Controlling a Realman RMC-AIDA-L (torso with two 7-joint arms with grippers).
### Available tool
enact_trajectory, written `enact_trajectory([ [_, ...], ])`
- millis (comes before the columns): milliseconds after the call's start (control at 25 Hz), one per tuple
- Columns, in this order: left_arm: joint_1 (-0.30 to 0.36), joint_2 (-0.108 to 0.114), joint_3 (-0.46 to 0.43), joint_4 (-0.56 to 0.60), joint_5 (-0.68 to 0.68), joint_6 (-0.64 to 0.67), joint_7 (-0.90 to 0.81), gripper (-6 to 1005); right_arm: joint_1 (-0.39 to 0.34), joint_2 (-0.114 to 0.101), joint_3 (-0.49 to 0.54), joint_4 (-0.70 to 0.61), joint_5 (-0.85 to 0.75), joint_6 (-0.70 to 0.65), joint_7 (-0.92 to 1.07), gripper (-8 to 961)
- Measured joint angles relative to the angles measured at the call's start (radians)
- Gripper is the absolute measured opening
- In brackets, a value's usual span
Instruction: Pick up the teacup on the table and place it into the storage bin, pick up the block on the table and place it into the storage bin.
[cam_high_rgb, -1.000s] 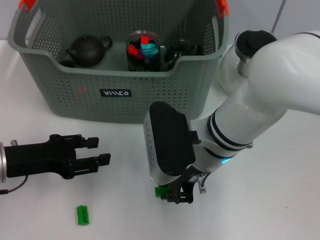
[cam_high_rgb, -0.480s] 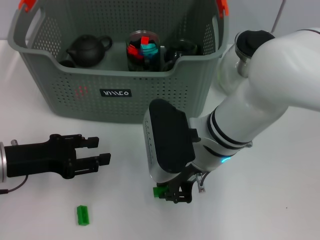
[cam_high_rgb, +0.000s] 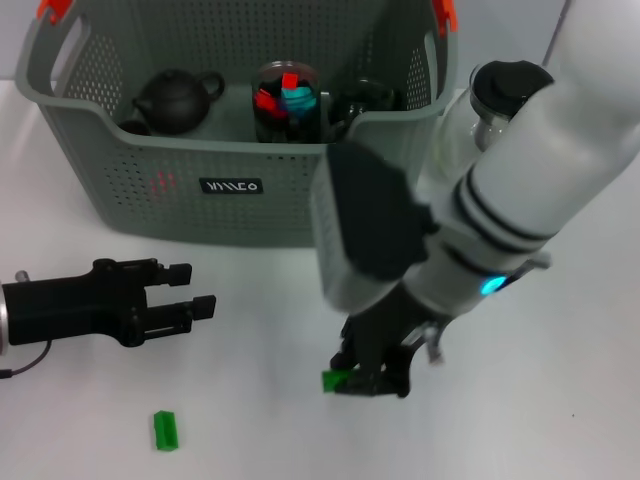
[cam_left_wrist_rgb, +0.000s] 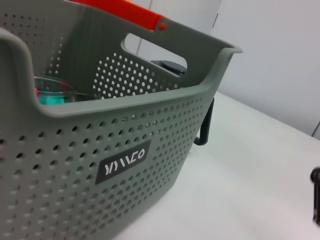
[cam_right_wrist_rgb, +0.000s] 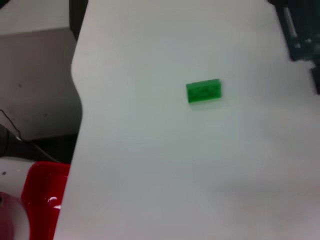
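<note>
The grey storage bin (cam_high_rgb: 240, 190) stands at the back, and its label shows in the left wrist view (cam_left_wrist_rgb: 123, 162). My right gripper (cam_high_rgb: 365, 380) is in front of the bin, shut on a small green block (cam_high_rgb: 333, 380) just above the table. A second green block (cam_high_rgb: 165, 430) lies on the table at the front left, and it also shows in the right wrist view (cam_right_wrist_rgb: 203, 91). My left gripper (cam_high_rgb: 197, 288) is open and empty, low at the left. A dark cup (cam_high_rgb: 365, 100) sits inside the bin. No teacup shows on the table.
Inside the bin are a black teapot (cam_high_rgb: 178, 98) and a glass jar (cam_high_rgb: 287, 100) of coloured pieces. A glass teapot with a black lid (cam_high_rgb: 510, 85) stands right of the bin, behind my right arm. The table edge (cam_right_wrist_rgb: 75, 75) shows in the right wrist view.
My right arm has risen and shifted right, carrying the green block with it. My left gripper has drawn back slightly to the left.
</note>
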Motion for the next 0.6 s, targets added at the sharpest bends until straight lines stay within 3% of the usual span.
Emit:
enact_trajectory([
  [280, -0.008, 0.004, -0.005, -0.009, -0.002, -0.006, -0.013, 615, -0.003, -0.001, 0.191, -0.124, -0.055, -0.164, 0.02, 233],
  [600, -0.016, 0.012, -0.012, -0.004, -0.002, -0.008, -0.014, 615, 0.009, -0.005, 0.414, -0.328, -0.052, -0.215, 0.044, 247],
])
